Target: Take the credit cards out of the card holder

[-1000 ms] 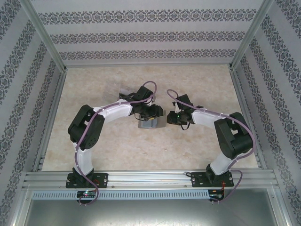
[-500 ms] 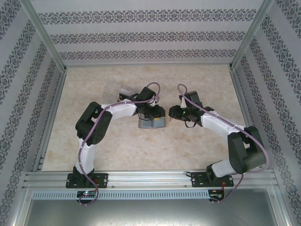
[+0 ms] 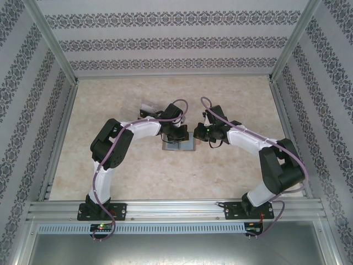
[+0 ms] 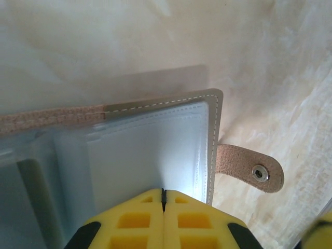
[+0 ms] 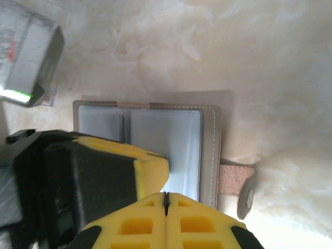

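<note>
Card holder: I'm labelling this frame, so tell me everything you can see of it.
The card holder lies open and flat on the table. Its grey-tan cover looks like leather with pale stitching along the edge; inside are pale blue-grey glossy plastic sleeves. A tan suede-like strap with a metal snap sticks out from one side. The shut left gripper meets its sleeves at one edge; whether it pinches anything is unclear.
</note>
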